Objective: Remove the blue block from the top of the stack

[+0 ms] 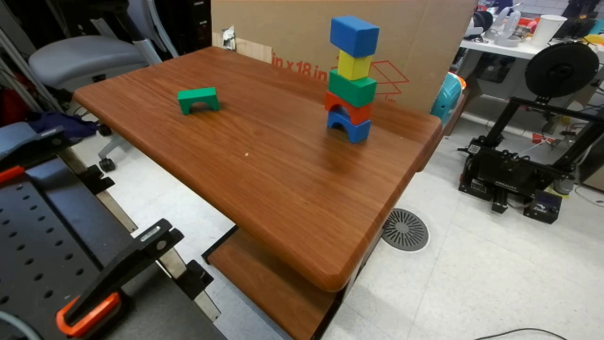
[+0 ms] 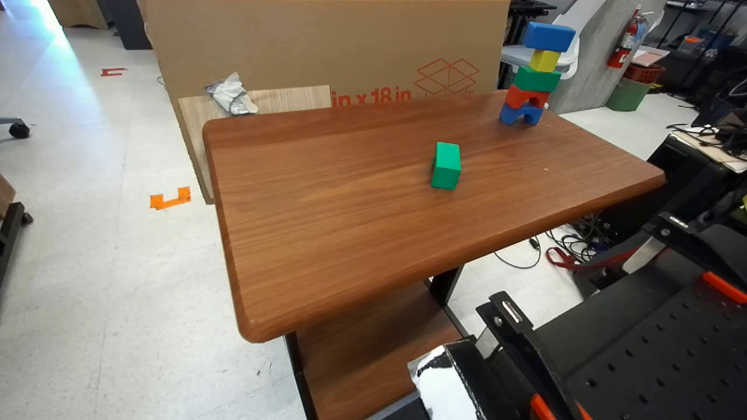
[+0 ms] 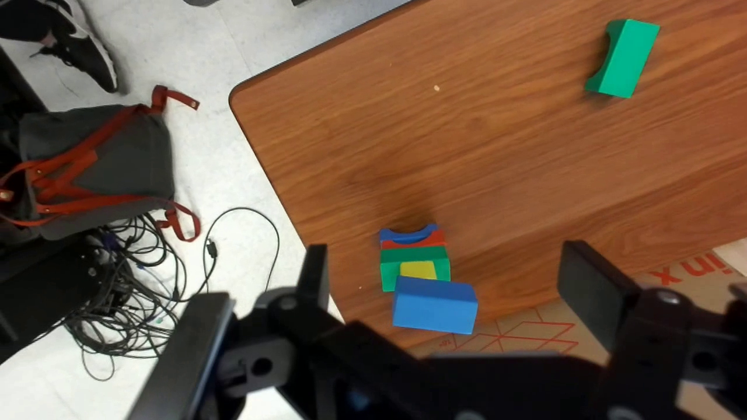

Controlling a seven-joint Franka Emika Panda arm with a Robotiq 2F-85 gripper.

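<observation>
Five blocks high, the stack [image 1: 352, 87] on your desk [image 1: 283, 170] bears the blue block [image 1: 354, 36] topmost, overhanging the narrower yellow block [image 1: 354, 66] with its own sides free — presumably why you hold the tool [image 3: 446, 265] spread wide and empty, to straddle it before lifting

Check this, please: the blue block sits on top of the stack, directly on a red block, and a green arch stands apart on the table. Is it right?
Not red: the blue block sits directly on a yellow block, as both exterior views show.
</observation>
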